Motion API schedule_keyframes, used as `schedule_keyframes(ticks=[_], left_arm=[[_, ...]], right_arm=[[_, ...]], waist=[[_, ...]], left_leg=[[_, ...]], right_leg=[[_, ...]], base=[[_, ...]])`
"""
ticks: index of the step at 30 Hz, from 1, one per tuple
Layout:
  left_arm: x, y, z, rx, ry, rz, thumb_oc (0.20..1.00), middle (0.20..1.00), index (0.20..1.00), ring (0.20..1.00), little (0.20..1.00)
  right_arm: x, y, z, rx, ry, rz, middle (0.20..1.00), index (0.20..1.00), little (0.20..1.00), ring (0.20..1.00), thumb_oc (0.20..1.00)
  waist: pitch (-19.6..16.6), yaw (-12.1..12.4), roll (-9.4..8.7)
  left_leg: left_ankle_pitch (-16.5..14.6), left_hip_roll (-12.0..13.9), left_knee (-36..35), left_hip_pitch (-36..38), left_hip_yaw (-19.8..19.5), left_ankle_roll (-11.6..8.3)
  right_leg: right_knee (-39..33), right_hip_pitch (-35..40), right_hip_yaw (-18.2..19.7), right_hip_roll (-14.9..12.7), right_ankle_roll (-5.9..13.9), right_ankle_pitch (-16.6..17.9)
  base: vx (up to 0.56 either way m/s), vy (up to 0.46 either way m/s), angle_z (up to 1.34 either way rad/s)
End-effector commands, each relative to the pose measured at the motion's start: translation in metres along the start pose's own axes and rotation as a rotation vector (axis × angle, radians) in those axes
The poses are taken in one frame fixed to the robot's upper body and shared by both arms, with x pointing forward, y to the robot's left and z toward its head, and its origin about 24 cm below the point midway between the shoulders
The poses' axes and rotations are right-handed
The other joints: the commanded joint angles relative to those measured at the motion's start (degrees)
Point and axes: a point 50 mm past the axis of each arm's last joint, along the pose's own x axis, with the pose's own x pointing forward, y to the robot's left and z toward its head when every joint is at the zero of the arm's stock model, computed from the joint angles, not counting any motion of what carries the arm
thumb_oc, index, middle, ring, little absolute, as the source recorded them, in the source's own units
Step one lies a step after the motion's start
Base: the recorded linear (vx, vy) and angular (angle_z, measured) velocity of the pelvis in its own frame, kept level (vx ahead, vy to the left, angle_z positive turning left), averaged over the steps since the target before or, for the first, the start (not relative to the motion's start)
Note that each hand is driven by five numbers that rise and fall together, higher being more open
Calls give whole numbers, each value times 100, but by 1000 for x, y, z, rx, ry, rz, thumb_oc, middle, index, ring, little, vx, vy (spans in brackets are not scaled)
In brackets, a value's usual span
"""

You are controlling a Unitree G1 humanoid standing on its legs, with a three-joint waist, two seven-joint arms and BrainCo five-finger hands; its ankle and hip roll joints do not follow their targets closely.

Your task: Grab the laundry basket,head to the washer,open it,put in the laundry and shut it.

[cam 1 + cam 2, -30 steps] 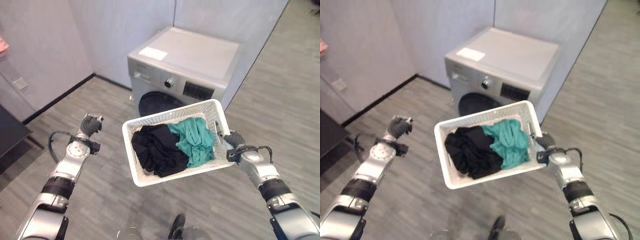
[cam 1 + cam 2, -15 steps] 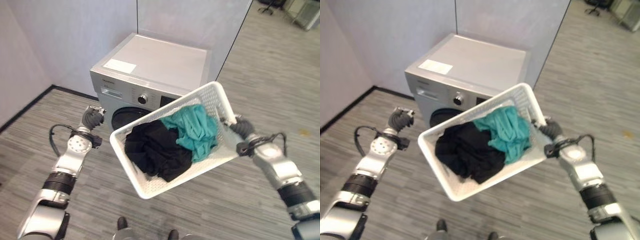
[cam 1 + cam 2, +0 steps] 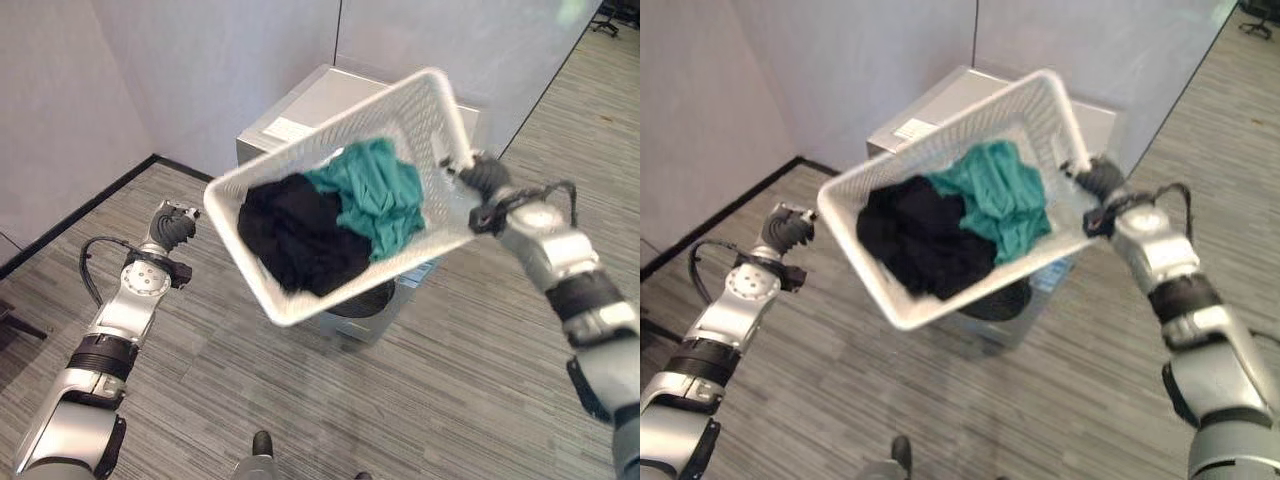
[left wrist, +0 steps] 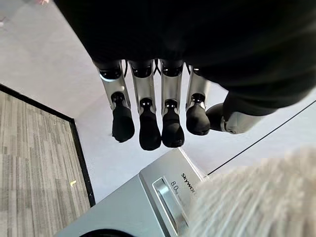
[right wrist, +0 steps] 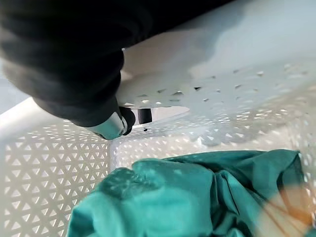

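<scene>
right hand (image 3: pixel 486 180) seemingly grips tilted laundry basket (image 3: pixel 420 100); left hand (image 4: pixel 148 118) relaxed, holding nothing.

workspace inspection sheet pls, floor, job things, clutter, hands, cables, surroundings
surface: grey wood-look floor, nothing lying on it.
job's things: white laundry basket held tilted in the air before the washer; black clothes and teal clothes inside; washer door hidden by the basket.
clutter: nothing seen.
hands: right hand curled round the basket's handle; left hand free, fingers relaxed, holding nothing.
cables: black ones looped along both arms near the hands.
surroundings: pale walls with a dark skirting.
</scene>
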Motion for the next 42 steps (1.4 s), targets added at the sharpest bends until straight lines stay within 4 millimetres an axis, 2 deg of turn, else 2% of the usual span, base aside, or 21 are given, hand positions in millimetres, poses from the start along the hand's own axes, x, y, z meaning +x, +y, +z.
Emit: schedule_keyframes(ticks=[1, 4, 6, 7, 9, 12, 14, 16, 17, 19, 20, 21, 23, 26, 30, 35, 37, 38, 40, 41, 42], left_arm=[[11, 11, 20, -10, -84, 44, 200, 200, 200, 200, 200], [9, 16, 19, -36, -84, 64, 200, 200, 200, 200, 200], [9, 16, 20, -39, -89, 68, 200, 200, 200, 200, 200], [9, 16, 22, -42, -98, 63, 200, 200, 200, 200, 200], [13, 13, 31, -45, -120, 62, 200, 200, 200, 200, 200], [21, 15, 49, -36, -168, 78, 200, 200, 200, 200, 200], [23, 17, 56, -36, -193, 84, 200, 200, 200, 200, 200], [23, 19, 65, -18, -229, 81, 200, 200, 200, 200, 200], [21, 22, 68, 2, -246, 78, 200, 200, 200, 200, 200], [19, 28, 66, 6, -244, 91, 200, 200, 200, 200, 200], [19, 28, 66, 7, -243, 91, 200, 200, 200, 200, 200], [19, 34, 66, 15, -242, 107, 200, 200, 200, 200, 200], [19, 40, 65, 22, -236, 120, 200, 200, 200, 200, 200], [18, 42, 64, 27, -233, 122, 200, 200, 200, 200, 200], [17, 45, 56, 15, -210, 138, 200, 200, 200, 200, 200], [23, 47, 63, 32, -213, 159, 200, 200, 200, 200, 200], [28, 53, 71, 48, -219, 184, 200, 200, 200, 200, 200], [31, 62, 82, 49, -240, 233, 200, 200, 200, 200, 200], [32, 71, 92, 44, -265, 264, 200, 200, 200, 200, 200], [32, 72, 92, 44, -266, 265, 200, 200, 200, 200, 200], [32, 75, 98, 42, -281, 275, 200, 200, 200, 200, 200]], right_arm=[[-3, -32, 109, 222, -389, -111, 200, 200, 200, 200, 200], [0, -53, 115, 258, -361, -212, 200, 200, 200, 200, 200], [0, -60, 113, 256, -338, -246, 200, 200, 200, 200, 200], [0, -65, 107, 238, -302, -268, 200, 200, 200, 200, 200], [0, -74, 93, 243, -247, -321, 200, 200, 200, 200, 200], [-2, -82, 82, 267, -223, -377, 200, 200, 200, 200, 200], [-2, -83, 72, 291, -199, -390, 200, 200, 200, 200, 200], [-1, -82, 61, 302, -167, -394, 200, 200, 200, 200, 200], [-1, -80, 41, 336, -117, -396, 200, 200, 200, 200, 200], [1, -75, 26, 361, -78, -392, 200, 200, 200, 200, 200], [1, -75, 26, 361, -77, -391, 200, 200, 200, 200, 200], [3, -67, 21, 373, -61, -373, 200, 200, 200, 200, 200], [5, -62, 9, 381, -24, -366, 200, 200, 200, 200, 200], [3, -64, 5, 389, -8, -378, 200, 200, 200, 200, 200], [-1, -72, -1, 410, -5, -412, 200, 200, 200, 200, 200], [0, -64, -16, 439, 52, -410, 200, 200, 200, 200, 200], [3, -59, -13, 458, 44, -402, 200, 200, 200, 200, 200], [7, -49, -4, 461, 12, -381, 200, 200, 200, 200, 200], [12, -36, 3, 478, -8, -350, 200, 200, 200, 200, 200], [12, -36, 4, 479, -9, -350, 200, 200, 200, 200, 200], [15, -29, 10, 482, -21, -328, 200, 200, 200, 200, 200]], waist=[[-576, 182, -176], [-413, 352, -260], [-415, 355, -277], [-463, 356, -282], [-530, 334, -222], [-481, 429, -207], [-554, 473, -155], [-669, 548, -65], [-709, 585, 7], [-656, 621, 72], [-654, 635, 56], [-542, 668, 155], [-497, 752, 223], [-460, 708, 271], [-373, 580, 352], [-601, 497, 190], [-654, 427, 120], [-609, 354, -12], [-657, 368, -92], [-618, 375, -109], [-557, 417, -156]], left_leg=[[-559, 978, 1402, 230, 44, -517], [-346, 1035, 2397, -311, -481, -505], [-384, 1041, 2233, -364, -522, -491], [-631, 1048, 1896, -264, -563, -512], [-523, 1034, 813, -340, -509, -533], [-286, 965, 770, -924, -543, -613], [-418, 876, 831, -833, -529, -604], [-527, 617, 872, -723, -561, -451], [-739, 354, 903, -558, -590, -235], [-907, 110, 909, -363, -495, 38], [-914, 92, 909, -355, -472, 50], [-1084, 5, 887, -154, -425, 162], [-1139, -90, 797, 28, -252, 237], [-1104, -150, 599, 183, -320, 208], [-1135, -104, 507, 346, -298, 82], [-1102, -25, 242, 505, -220, -54], [-1080, 50, 206, 504, -279, -119], [-1076, 124, 414, 394, -275, -147], [-1347, 237, 837, 375, -346, -190], [-1292, 234, 909, 314, -269, -174], [-1258, 306, 1591, 87, -349, -220]], right_leg=[[835, -678, 53, -36, -125, -598], [859, -512, 55, 82, -267, -751], [848, -497, 22, 67, -240, -781], [848, -446, 84, 57, -143, -887], [842, -422, 52, -71, -39, -910], [877, -272, -16, -240, -9, -979], [923, -219, -12, -337, 118, -977], [1057, -202, -59, -593, 226, -839], [1572, -304, 73, -893, 251, -682], [2334, -549, 189, -1151, 318, -375], [2374, -575, 220, -1179, 330, -388], [3041, -868, 220, -1316, 419, -293], [3085, -1042, -93, -1482, 466, -231], [2592, -1157, -45, -1269, 435, -248], [1666, -1292, -257, -1180, 585, -21], [1031, -869, -495, -892, 560, -9], [929, -853, -334, -683, 513, -83], [915, -958, -133, -524, 360, -120], [865, -871, 23, -365, 303, -337], [855, -895, -55, -388, 249, -269], [832, -830, -19, -325, 147, -308]], base=[[-19, -144, -9], [52, -66, -13], [108, 54, 1], [236, 209, 9], [209, 273, 4], [163, 302, 15], [161, 278, 9], [237, 408, 1], [347, 560, -9], [240, 424, -18], [191, 328, -16], [129, 250, -18], [166, 227, -46], [142, 35, -37], [157, -35, 3], [177, -76, 19], [127, -164, 1], [53, -149, -9], [137, -157, 2], [113, -163, 4], [-87, -109, -12]])
